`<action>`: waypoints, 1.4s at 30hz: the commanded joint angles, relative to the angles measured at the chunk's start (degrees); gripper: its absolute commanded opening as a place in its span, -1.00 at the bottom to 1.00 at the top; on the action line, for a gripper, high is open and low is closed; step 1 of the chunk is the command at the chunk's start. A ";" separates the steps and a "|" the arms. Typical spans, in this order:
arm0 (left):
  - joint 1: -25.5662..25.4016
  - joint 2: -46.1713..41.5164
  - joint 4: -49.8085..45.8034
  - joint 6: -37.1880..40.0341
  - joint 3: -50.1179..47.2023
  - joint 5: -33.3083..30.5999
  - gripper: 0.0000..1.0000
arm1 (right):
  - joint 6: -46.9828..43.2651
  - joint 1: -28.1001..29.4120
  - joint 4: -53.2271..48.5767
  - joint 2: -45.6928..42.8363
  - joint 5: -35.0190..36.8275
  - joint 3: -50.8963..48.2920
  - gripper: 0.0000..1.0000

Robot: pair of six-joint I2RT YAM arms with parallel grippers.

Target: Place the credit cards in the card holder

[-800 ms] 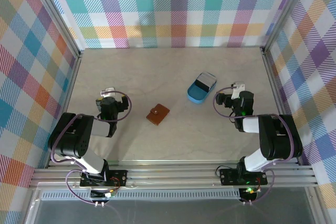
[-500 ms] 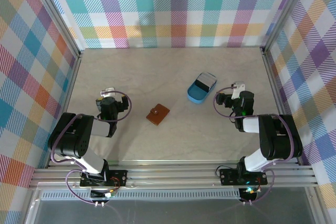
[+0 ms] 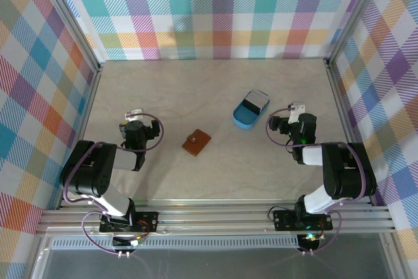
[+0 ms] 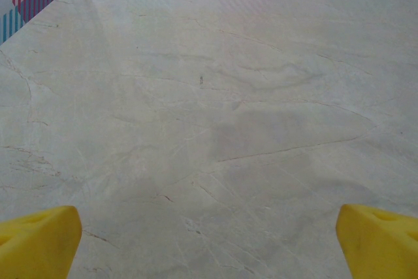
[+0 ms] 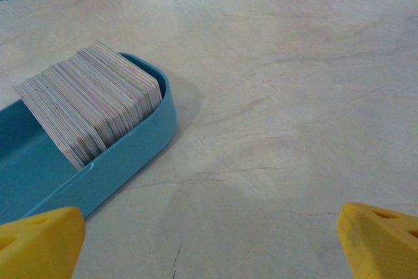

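Step in hand: none begun, by my read. Card holder (image 3: 196,142) lies shut, snap tab fastened, on table (image 3: 196,89) near centre, betw. the two arms, untouched. Credit cards (image 5: 91,102) sit as a leaning stack on edge in far end of blue tray (image 5: 124,155); in top view tray (image 3: 251,109) lies right of centre, farther back than the holder and well apart from it.

Tools:
- Left gripper (image 4: 209,243): jaws at full width, nothing betw. them; yellow fingertips (image 4: 39,240) at both lower corners of left wrist view, over bare table. In top view it sits left of holder (image 3: 134,122).
- Right gripper (image 5: 209,243) (image 3: 294,114): jaws wide too, empty; tray w/ cards ahead and to its left, near. In top view it sits just right of tray.

Next move, judged: right arm is closest to stack, so likely reach left-fwd, narrow jaws, pinch one or a few cards off stack end. Cards thin, packed tight; separating calls for care. Holder must be unsnapped and opened first, prob. left arm's job, since it sits nearer that side.

Surface: pale beige marble-look top, faint veins, slight sheen.

Room: enclosure w/ pastel plaid fabric walls on left, far, right; aluminium frame posts at corners; rail along near edge carrying arm bases.
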 commanded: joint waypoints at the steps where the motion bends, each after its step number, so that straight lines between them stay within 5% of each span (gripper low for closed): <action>1: 0.57 0.13 2.17 -0.46 0.74 -0.89 0.99 | -0.23 -0.34 0.74 0.52 -1.07 0.27 0.98; 15: 0.59 -2.20 0.82 -1.45 -0.09 -2.56 0.99 | 0.26 -0.27 -0.52 -4.18 1.41 -0.86 0.97; 18: -1.38 -2.23 6.63 1.65 -2.39 -3.13 0.99 | 2.60 -0.13 -16.46 -16.66 3.28 1.41 0.96; 21: -2.72 -4.66 4.74 1.85 -1.98 -7.41 0.99 | 6.40 -0.01 -32.64 -25.45 -2.67 7.26 0.90; 25: -4.09 -18.76 -17.67 0.36 5.59 -8.69 0.99 | 11.74 1.21 -44.14 -30.20 -13.19 13.04 0.75; 32: -4.22 -31.81 -37.97 -14.75 18.83 13.07 0.99 | 14.87 14.18 -47.25 -25.76 -17.00 18.11 0.59; 37: -4.27 -28.10 -55.10 -21.95 29.74 30.57 0.93 | 14.02 26.60 -49.83 -13.94 -14.46 25.43 0.48; 42: -4.27 -22.65 -73.51 -18.96 39.65 40.97 0.88 | 14.53 34.23 -52.22 -2.32 -14.71 32.77 0.38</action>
